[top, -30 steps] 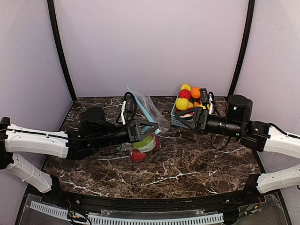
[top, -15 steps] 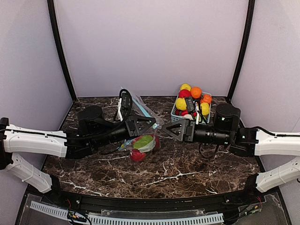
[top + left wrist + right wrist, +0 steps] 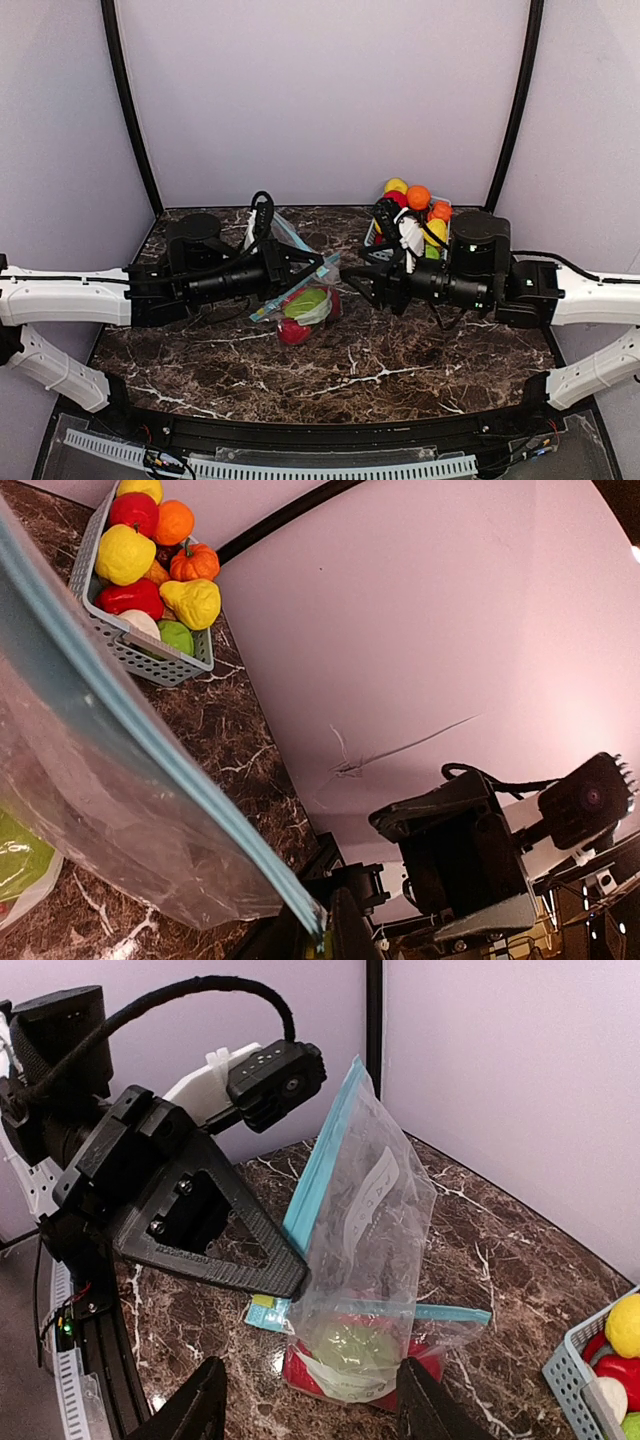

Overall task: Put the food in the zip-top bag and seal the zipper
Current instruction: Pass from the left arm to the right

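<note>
Blue-zipped bag (image 3: 370, 1220) pinched by left jaws; right jaws, spread, now nearer bag.

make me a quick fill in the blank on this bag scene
The left gripper pinches the zip-top bag by its ___ zipper strip.
The right gripper is ___ and holds nothing.
Inside the bag lie a red fruit and a ___ one.
The remaining fruits sit in the ___.
Missing: blue; open; green; basket.
</note>
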Robot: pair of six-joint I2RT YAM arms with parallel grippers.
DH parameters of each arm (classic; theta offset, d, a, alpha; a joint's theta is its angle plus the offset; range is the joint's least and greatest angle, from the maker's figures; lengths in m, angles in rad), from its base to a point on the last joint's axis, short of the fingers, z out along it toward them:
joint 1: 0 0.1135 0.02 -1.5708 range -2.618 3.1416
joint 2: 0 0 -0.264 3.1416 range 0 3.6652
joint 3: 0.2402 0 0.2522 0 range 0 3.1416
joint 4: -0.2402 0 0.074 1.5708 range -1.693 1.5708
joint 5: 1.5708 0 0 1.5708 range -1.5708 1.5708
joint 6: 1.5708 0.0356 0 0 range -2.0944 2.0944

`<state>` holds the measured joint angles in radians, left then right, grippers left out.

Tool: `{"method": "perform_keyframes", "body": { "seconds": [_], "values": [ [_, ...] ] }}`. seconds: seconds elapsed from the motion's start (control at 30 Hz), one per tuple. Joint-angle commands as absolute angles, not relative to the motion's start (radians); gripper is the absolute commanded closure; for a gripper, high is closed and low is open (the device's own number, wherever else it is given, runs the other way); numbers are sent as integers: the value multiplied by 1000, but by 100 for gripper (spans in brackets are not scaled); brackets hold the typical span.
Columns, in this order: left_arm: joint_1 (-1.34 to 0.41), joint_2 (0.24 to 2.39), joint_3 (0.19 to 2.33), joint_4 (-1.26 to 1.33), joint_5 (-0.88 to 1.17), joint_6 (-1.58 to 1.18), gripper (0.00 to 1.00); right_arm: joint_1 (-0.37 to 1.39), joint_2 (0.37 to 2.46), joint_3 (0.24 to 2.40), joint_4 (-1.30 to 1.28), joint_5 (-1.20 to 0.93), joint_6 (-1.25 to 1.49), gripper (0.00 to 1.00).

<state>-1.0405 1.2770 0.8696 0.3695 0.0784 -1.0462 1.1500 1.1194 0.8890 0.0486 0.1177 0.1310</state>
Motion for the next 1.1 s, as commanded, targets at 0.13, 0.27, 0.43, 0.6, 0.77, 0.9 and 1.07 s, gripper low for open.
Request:
{"method": "perform_keyframes", "body": {
  "seconds": [0.13,0.27,0.43,0.6,0.77,0.9,1.07],
  "values": [
    [-1030,1234,892,302,98,-1090,99,1240,1229,970,31,268,-123,50],
    [-1029,1239,903,292,108,-1096,99,1289,1281,997,44,359,-200,55],
    [-1028,1239,908,272,103,-1097,99,1318,1325,1015,69,431,-256,61],
    [-1028,1232,899,274,98,-1108,99,1325,1343,1021,101,458,-291,63],
    [-1026,1231,899,268,97,-1110,99,1329,1359,1029,112,454,-316,74],
    [-1027,1232,896,270,93,-1113,99,1334,1371,1030,125,451,-321,82],
    [-1026,1225,873,294,82,-1130,99,1344,1385,1036,137,474,-334,99]
  ]
}}
